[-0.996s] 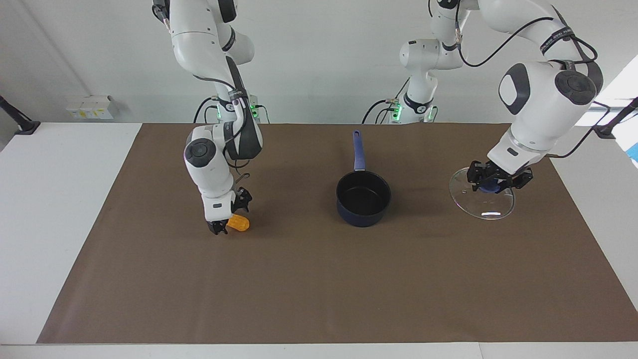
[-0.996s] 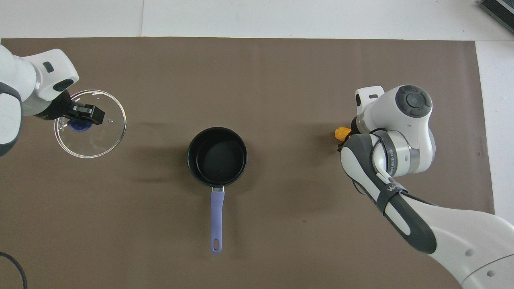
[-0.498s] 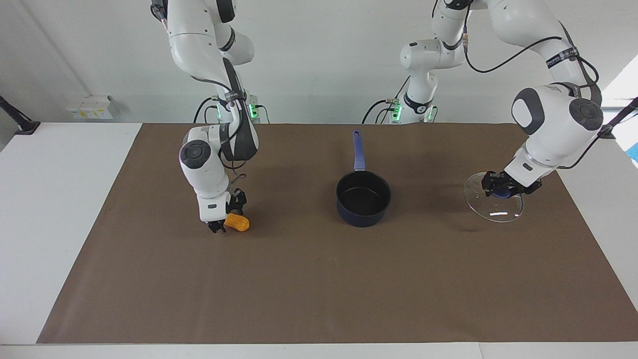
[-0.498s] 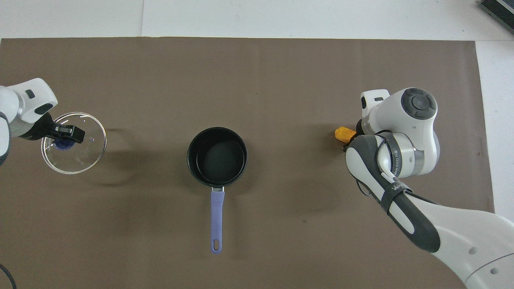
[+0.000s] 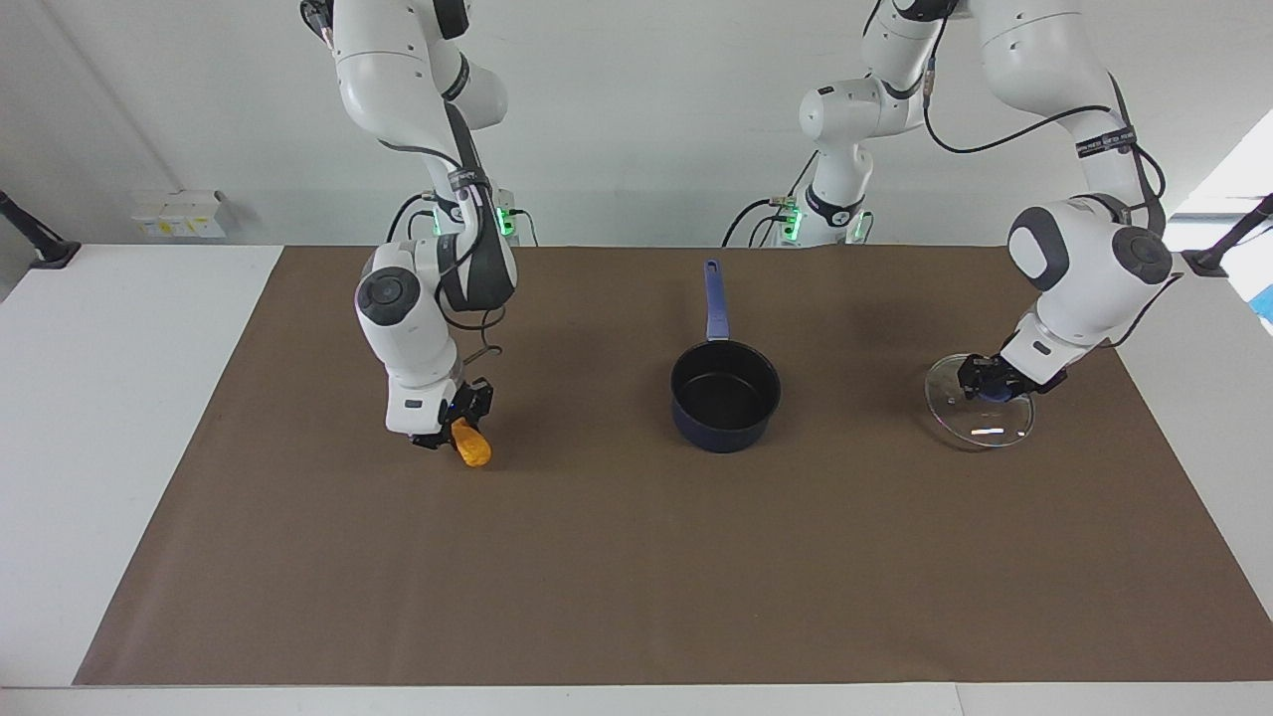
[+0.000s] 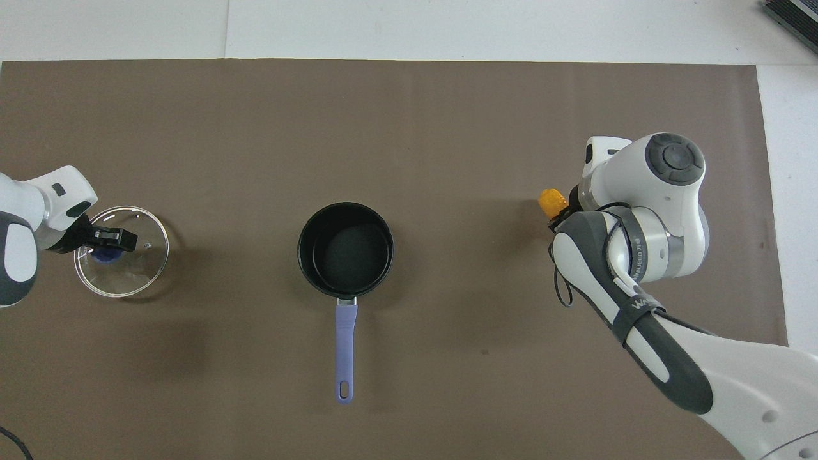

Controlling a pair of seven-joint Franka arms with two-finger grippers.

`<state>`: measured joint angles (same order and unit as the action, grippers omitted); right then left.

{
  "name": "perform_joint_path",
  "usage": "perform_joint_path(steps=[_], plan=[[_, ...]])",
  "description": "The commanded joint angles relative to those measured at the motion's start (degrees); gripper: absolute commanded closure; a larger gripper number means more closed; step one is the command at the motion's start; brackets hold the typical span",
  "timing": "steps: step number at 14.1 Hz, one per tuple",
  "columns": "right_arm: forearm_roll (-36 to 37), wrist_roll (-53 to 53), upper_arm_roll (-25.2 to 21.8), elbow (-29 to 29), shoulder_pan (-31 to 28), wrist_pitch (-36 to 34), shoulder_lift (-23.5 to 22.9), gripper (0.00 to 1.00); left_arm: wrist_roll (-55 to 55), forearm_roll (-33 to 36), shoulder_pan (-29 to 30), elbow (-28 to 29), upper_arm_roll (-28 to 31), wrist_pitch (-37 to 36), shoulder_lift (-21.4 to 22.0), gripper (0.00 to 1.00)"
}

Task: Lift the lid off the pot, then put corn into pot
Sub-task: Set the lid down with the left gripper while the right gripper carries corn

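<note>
Presently, left to right in the facing view: right claw [image 5: 450,435] grips the one corn [image 5: 471,445], tilted, just above the bench [image 5: 636,557]; one open pot [image 5: 725,395] at mid-bench; left claw [image 5: 989,382] clamps the knob of the one lid [image 5: 979,412], low at its end. Lid removed; next, carry corn over pot, release.

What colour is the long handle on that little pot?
The pot's handle is a light purplish blue, paler than the dark navy pot. The overhead view shows it best.
</note>
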<state>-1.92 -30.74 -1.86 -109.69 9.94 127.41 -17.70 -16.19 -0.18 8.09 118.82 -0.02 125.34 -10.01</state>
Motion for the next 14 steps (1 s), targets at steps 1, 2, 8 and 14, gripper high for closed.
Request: perform_joint_path(steps=[1, 2, 8, 14], plan=[[-0.1, 6.1, 0.28, 1.92, -0.27, -5.05, 4.07, 1.0, -0.51, -0.52, 0.79, 2.56, -0.6, 2.63, 1.48, 0.77], [-0.1, 9.44, 0.28, 3.15, -0.27, -6.89, 4.69, 1.0, -0.95, -0.52, 0.79, 2.21, -0.6, 2.63, 1.4, 0.41], [-0.01, 28.69, 0.72, 10.09, 3.32, -14.81, 5.93, 1.0, -0.51, -0.87, 0.52, -0.6, -0.6, 2.28, -0.01, 0.0], [-1.5, 48.29, 0.81, 13.18, 13.25, -15.26, 5.22, 1.0, 4.56, -0.88, -1.49, -8.85, -1.21, -3.06, 0.17, 0.0]])
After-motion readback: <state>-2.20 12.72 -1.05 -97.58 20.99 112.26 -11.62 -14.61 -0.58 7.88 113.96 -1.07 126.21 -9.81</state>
